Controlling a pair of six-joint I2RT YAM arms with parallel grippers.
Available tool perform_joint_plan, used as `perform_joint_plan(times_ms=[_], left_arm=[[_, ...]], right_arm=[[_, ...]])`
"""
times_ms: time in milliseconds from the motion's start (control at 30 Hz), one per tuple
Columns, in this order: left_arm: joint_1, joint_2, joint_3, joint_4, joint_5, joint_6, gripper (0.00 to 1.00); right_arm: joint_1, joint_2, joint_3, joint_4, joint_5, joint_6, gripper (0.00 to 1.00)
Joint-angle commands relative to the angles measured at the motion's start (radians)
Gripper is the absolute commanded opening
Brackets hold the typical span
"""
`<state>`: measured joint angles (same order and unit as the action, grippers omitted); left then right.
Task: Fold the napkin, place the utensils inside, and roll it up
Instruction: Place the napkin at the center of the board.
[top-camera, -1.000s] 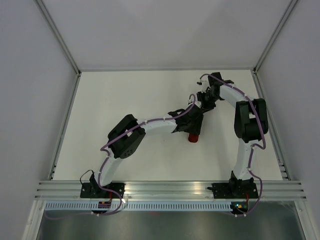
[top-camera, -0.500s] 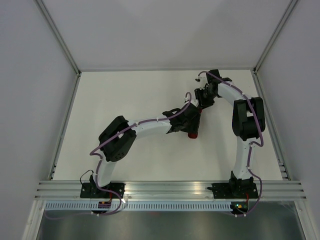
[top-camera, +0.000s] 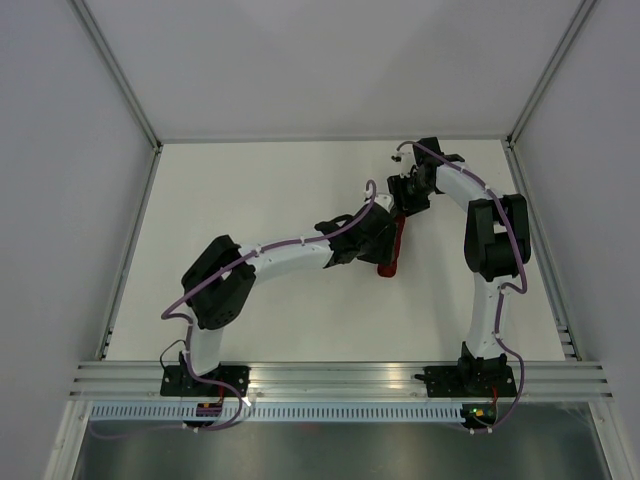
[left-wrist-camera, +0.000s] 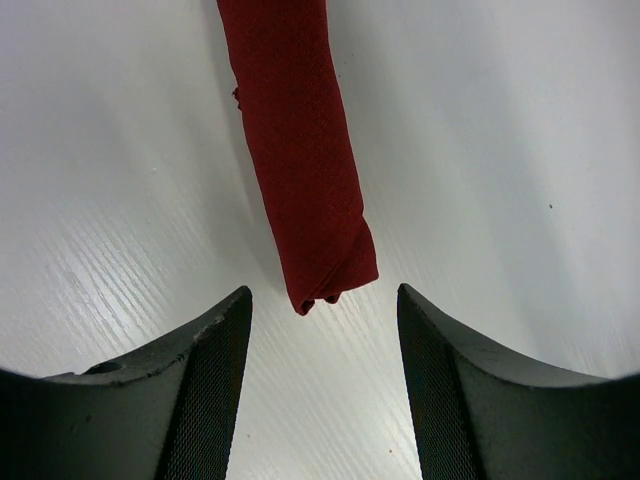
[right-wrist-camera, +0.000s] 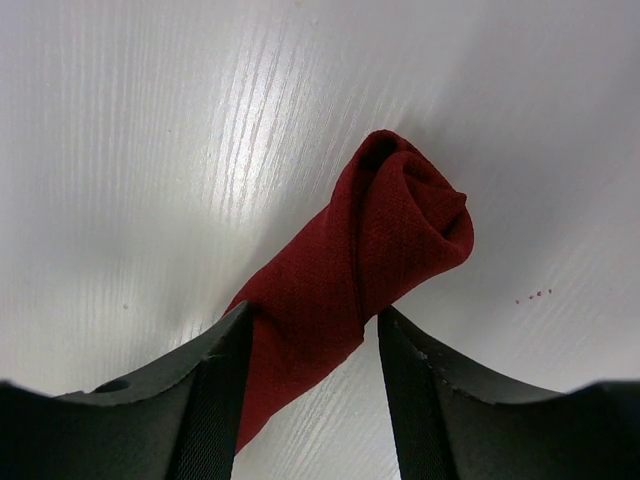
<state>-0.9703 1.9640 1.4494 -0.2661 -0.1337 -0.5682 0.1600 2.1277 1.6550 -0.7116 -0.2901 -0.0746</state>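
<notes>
The left end effector (left-wrist-camera: 322, 310) is held part open. Its 2 fingers (left-wrist-camera: 215, 380) are raised above one end of the napkin (left-wrist-camera: 298, 150), and no contact is seen. The right end effector (right-wrist-camera: 312, 325) is set astride the roll just short of its spiral end, with the cloth filling the gap between the 2 fingers; whether it is gripped cannot be told. The napkin is rolled into a tight dark red tube and laid flat on the white desk (left-wrist-camera: 520, 150), right of centre, between the 2 arms.
</notes>
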Motion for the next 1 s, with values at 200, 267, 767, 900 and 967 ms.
perform_joint_plan(times_ms=[200,267,767,900,967], left_arm=[[0.005,-0.096,-0.027,0.033,-0.015,0.051,0.64],[0.007,-0.099,-0.030,0.033,-0.015,0.053,0.64],[0.019,-0.219,-0.098,0.056,0.013,0.082,0.64],[0.045,-0.362,-0.242,0.091,0.034,0.087,0.64],[0.067,-0.428,-0.289,0.096,0.045,0.091,0.64]], right_arm=[[0.001,-0.029,0.048,-0.029,0.040,0.027,0.61],[0.001,-0.035,0.048,-0.029,0.042,0.027,0.63],[-0.026,-0.118,0.143,-0.095,-0.052,0.021,0.76],[-0.121,-0.210,0.175,-0.140,-0.153,-0.014,0.77],[-0.152,-0.297,0.152,-0.149,-0.184,-0.043,0.78]])
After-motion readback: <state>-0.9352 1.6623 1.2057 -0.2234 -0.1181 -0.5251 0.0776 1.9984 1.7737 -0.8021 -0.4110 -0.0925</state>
